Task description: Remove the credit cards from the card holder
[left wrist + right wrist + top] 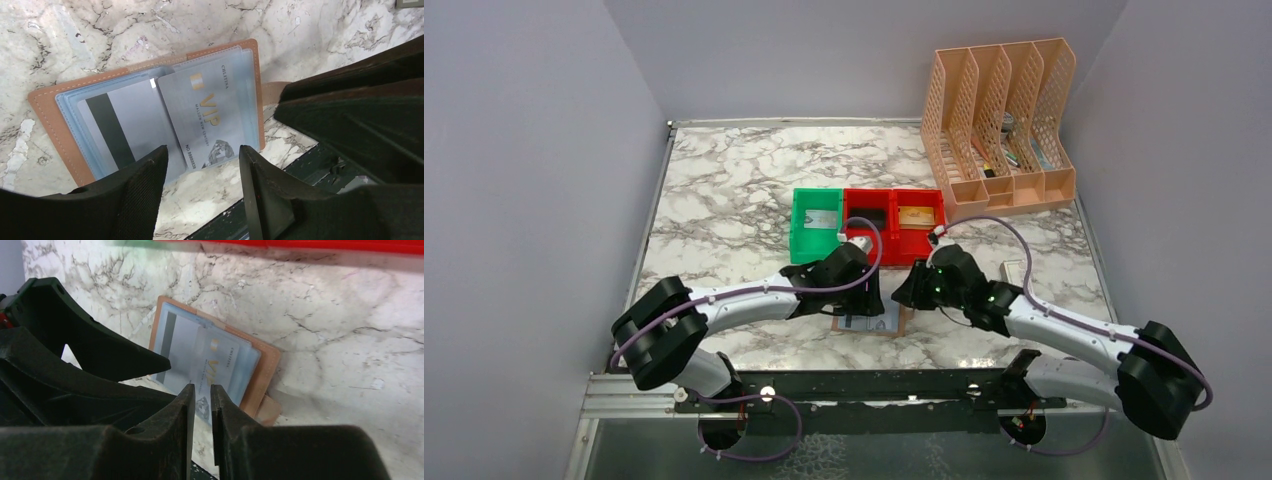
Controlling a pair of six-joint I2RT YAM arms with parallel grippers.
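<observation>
Marble-patterned worktop (724, 190), glossy and hard; lying open on it near the front edge, between the arms, card holder (47, 107): tan stitched cover, soft clear-blue pockets. Silver VIP card (210, 115), thin and stiff, poking from its pocket toward 6 o'clock; striped grey card (125, 120) at 9 o'clock of it, seated deeper. Left gripper (202, 155) jaws apart, straddling the VIP card's free edge, gripping nothing; right gripper (202, 390) jaws nearly together, seemingly empty, at 3 o'clock of the holder. Pinch the exposed edge squarely; pull straight along the pocket; pin the cover against dragging.
</observation>
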